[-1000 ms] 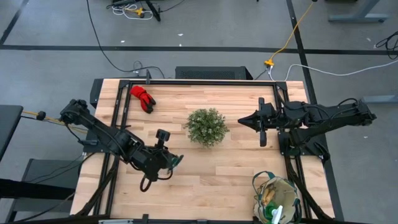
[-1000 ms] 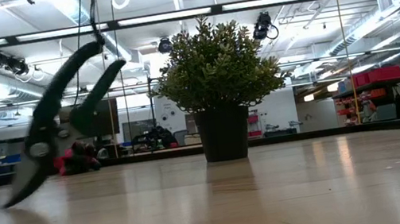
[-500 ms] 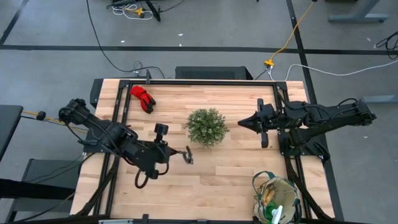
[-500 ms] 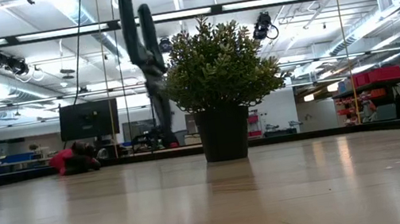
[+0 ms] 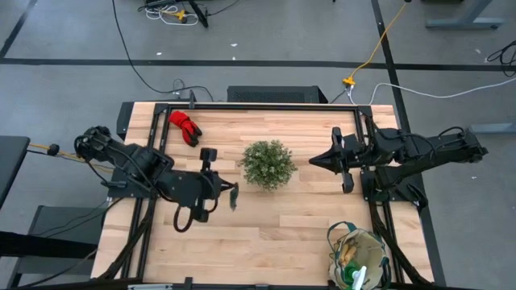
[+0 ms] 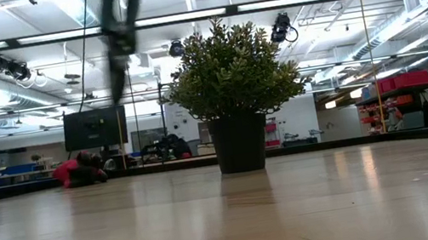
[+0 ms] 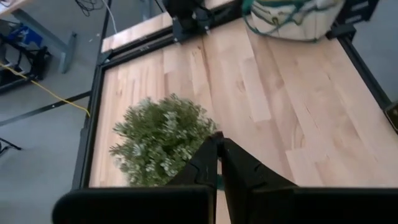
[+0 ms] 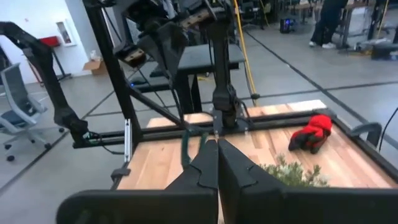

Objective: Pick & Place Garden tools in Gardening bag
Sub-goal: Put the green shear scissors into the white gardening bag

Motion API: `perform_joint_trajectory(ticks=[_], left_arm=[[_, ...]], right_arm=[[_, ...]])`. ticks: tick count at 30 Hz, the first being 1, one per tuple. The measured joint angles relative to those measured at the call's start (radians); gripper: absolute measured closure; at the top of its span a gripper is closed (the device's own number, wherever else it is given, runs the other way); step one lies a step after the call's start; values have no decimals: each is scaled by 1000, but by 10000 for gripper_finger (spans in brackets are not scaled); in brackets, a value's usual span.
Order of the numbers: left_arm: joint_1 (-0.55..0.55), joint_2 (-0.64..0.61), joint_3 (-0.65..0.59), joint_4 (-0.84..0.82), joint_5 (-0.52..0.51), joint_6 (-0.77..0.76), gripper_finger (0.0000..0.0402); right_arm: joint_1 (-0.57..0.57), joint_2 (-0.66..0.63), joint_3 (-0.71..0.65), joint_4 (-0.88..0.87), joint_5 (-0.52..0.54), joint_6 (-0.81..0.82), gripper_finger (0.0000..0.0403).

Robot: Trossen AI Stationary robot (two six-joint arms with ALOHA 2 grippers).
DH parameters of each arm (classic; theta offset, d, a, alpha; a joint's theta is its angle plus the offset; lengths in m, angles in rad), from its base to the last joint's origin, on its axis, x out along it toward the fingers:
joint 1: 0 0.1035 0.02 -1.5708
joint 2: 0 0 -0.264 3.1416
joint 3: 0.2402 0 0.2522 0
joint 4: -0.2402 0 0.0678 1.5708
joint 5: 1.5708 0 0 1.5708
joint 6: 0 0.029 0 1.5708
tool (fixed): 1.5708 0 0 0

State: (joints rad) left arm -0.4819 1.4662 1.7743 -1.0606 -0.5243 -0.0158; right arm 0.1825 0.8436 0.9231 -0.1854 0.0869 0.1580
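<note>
Shears are hanging, long axis upright, from the left gripper clamping them beside the plant; the bag is sitting well off at the right gripper's corner, that gripper waiting closed and empty.

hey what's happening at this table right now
The left hand is shut on a pair of pruning shears, carrying them in the air just left of the potted plant. The right hand waits shut on the plant's other side, holding nothing. The gardening bag sits at the table's near right corner with some items already inside, and red gloves lie on the table.
</note>
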Motion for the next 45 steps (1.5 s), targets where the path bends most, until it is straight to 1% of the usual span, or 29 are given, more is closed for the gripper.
perform_joint_trajectory(ticks=[5, 13, 19, 22, 29, 38, 42, 45], left_arm=[[48, 0, 41, 2, 2, 10, 391], [126, 0, 94, 53, 27, 58, 391], [154, 0, 135, 66, 43, 62, 391], [156, -1, 147, 81, 39, 62, 391], [156, 0, 147, 142, 32, 65, 391], [156, 0, 147, 189, 30, 80, 391], [156, 0, 147, 201, 23, 80, 391], [156, 0, 147, 209, 21, 81, 391]], right_arm=[[0, 0, 47, -5, 3, -49, 403], [0, 4, 148, -3, 72, -111, 403], [0, 38, 231, -7, 125, -120, 403], [0, 69, 273, -12, 148, -122, 392], [0, 168, 361, -12, 147, -145, 329], [0, 284, 404, -8, 126, -142, 220], [0, 323, 404, 24, 74, -140, 177], [0, 353, 404, 47, 52, -145, 151]])
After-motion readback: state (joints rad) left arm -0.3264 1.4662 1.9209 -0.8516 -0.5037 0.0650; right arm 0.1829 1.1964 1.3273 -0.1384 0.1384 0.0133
